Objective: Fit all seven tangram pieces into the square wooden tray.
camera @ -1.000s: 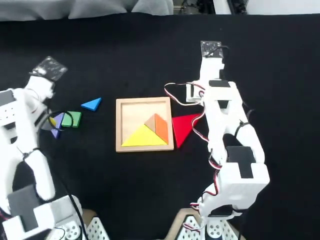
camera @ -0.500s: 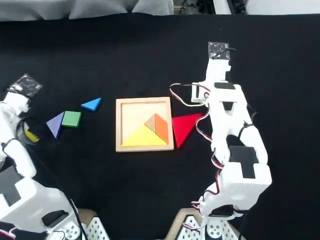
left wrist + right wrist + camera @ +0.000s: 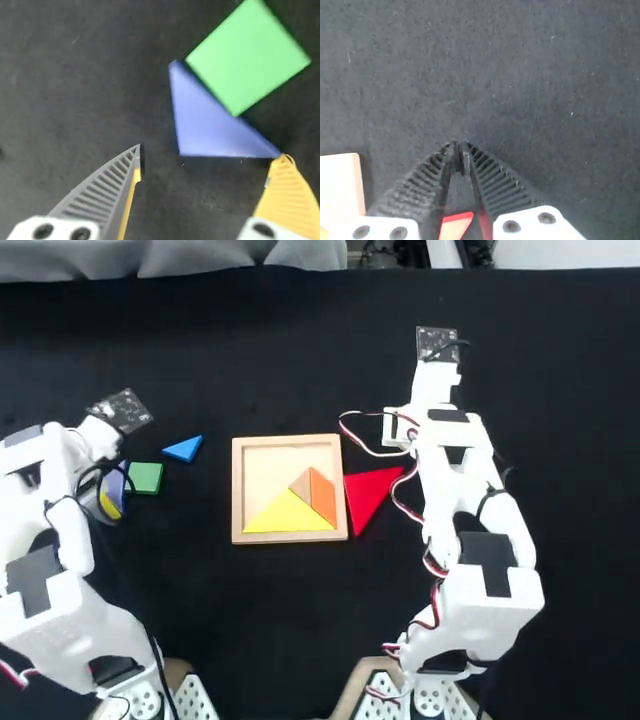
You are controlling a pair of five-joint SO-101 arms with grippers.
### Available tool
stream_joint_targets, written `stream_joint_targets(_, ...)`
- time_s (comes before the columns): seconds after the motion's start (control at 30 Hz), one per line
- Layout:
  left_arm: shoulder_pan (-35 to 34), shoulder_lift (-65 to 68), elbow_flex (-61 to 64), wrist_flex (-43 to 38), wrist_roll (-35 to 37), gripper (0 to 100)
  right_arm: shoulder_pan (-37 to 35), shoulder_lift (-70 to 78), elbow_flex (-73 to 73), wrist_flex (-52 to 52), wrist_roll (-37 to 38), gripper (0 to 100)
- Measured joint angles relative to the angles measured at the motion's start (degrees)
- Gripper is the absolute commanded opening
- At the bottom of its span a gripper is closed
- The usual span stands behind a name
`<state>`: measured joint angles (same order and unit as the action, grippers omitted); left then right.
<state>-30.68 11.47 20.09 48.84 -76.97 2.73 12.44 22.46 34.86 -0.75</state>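
Observation:
The square wooden tray (image 3: 238, 490) lies mid-table and holds a yellow triangle (image 3: 285, 513), an orange piece (image 3: 322, 495) and a small tan triangle (image 3: 301, 483). A red triangle (image 3: 366, 494) lies on the cloth against the tray's right side. Left of the tray are a small blue triangle (image 3: 183, 449), a green square (image 3: 146, 478) and a purple triangle (image 3: 210, 127) touching the square (image 3: 247, 62). My left gripper (image 3: 211, 152) is open just above the purple triangle, one finger on either side of it. My right gripper (image 3: 456, 146) is shut and empty over black cloth, near the tray's corner (image 3: 340, 175) and above the red triangle (image 3: 455, 222).
Black cloth covers the whole table. The left arm's body (image 3: 45, 570) fills the front left, the right arm's body (image 3: 470, 540) the front right. Red and white cables (image 3: 365, 430) loop beside the tray's far right corner.
The left arm swung out to the left edge half a second ago and has come back over the purple triangle. The right arm shifted slightly away, then held still.

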Motion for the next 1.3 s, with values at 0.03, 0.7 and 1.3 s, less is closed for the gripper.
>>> stream_joint_targets(0.03,0.18,0.35,-0.44,-0.26,0.00,39,0.00,0.00,0.00,0.00,0.00,1.4)
stream_joint_targets(0.7,2.37,-6.59,-8.00,6.77,23.56,38,0.09,4.48,-3.87,0.35,0.00,1.5)
stream_joint_targets(1.3,1.58,12.57,-18.11,14.59,84.22,38,0.09,5.71,-6.15,2.64,1.23,1.5)
